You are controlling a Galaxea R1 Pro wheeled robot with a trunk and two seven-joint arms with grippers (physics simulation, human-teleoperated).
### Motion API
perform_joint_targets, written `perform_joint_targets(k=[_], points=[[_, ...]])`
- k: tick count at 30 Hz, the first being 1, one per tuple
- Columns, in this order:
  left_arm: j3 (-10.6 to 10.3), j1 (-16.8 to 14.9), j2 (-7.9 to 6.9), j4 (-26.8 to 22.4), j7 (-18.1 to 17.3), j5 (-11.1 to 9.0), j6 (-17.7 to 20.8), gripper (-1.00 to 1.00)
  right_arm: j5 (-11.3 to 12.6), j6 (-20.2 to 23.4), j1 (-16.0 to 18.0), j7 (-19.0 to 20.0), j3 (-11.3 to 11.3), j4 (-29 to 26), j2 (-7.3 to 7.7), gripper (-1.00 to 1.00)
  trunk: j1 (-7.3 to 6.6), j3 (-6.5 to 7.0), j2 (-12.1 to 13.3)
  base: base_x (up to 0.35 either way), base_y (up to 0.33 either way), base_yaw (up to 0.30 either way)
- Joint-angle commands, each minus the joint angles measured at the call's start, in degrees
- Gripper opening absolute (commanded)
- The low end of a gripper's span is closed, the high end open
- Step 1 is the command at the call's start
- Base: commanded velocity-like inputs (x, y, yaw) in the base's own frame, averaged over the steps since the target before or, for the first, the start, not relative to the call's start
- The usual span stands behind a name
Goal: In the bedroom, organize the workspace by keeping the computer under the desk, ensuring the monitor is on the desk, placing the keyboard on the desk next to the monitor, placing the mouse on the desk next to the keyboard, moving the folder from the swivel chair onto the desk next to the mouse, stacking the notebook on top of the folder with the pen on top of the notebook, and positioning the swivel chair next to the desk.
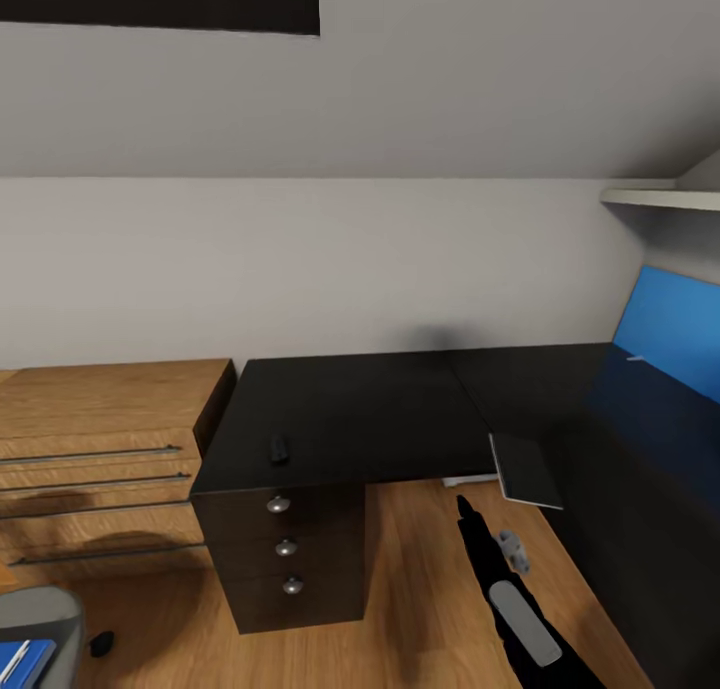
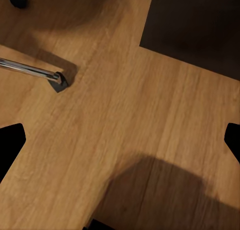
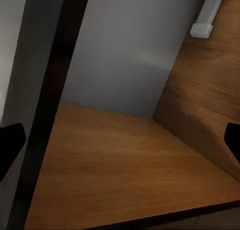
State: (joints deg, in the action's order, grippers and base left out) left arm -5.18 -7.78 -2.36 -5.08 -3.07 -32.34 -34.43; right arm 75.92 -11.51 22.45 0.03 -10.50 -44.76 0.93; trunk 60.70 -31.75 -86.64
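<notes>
Room: bedroom corner, white wall, wood floor (image 1: 420,579).
Desk: desk (image 1: 350,419), L-shaped glossy black top, three-knob drawer unit under its left end.
Mouse: mouse (image 1: 280,450) small, black, on the desk near the front edge above the drawers.
Monitor: monitor (image 1: 525,469) at the desk's right side by the wall, blue screen showing.
Chair: swivel chair (image 1: 40,619) at lower left, folder (image 1: 25,661) on its seat.
Chest: wooden chest of drawers (image 1: 100,449) touching the desk's left side.
Right gripper: right gripper (image 3: 120,140) fingers spread wide, holding nothing, over floor under the desk.
Left gripper: left gripper (image 2: 120,145) fingers apart, nothing held, above floor near a chrome chair leg (image 2: 30,70).

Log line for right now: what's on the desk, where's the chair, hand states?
desk: mouse near front edge above drawers | swivel chair: lower-left, folder on seat | left hand: open | right hand: open
</notes>
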Motion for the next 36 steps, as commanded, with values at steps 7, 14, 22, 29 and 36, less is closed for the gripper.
perform_joint_targets(k=[7, 14, 22, 29, 36], points=[[-0.45, -0.04, -0.02, 0.07, -0.27, -0.62, -0.2, 1.0, 5.98, 2.33, 0.05, 0.02, -0.47, -0.86, 0.38, 1.0, 1.54, -1.32, -2.85, 0.0, 0.0, 0.0], [-0.48, -0.04, -0.09, 0.07, -0.27, -0.62, -0.14, 1.0, 6.61, 2.7, 0.05, -0.15, -0.58, -0.88, 0.45, 1.0, 3.08, -2.57, -5.66, 0.0, 0.0, 0.0], [-0.5, -0.04, -0.1, 0.07, -0.27, -0.62, -0.12, 1.0, 6.79, 2.48, 0.05, -0.38, -0.66, -0.77, 0.45, 1.0, 4.84, -4.01, -8.87, 0.0, 0.0, 0.0], [-0.53, -0.04, -0.1, 0.07, -0.27, -0.62, -0.12, 1.0, 7.19, 2.46, 0.05, -0.19, -0.39, -0.46, 0.23, 1.0, 6.37, -5.27, -11.67, 0.0, 0.0, 0.0], [-0.49, -0.04, -0.09, 0.07, -0.31, -0.62, -0.11, 1.0, 8.58, 2.25, 0.05, 0.01, 1.25, -0.33, 0.27, 1.0, 7.03, -5.81, -12.88, 0.0, 0.0, 0.0]])
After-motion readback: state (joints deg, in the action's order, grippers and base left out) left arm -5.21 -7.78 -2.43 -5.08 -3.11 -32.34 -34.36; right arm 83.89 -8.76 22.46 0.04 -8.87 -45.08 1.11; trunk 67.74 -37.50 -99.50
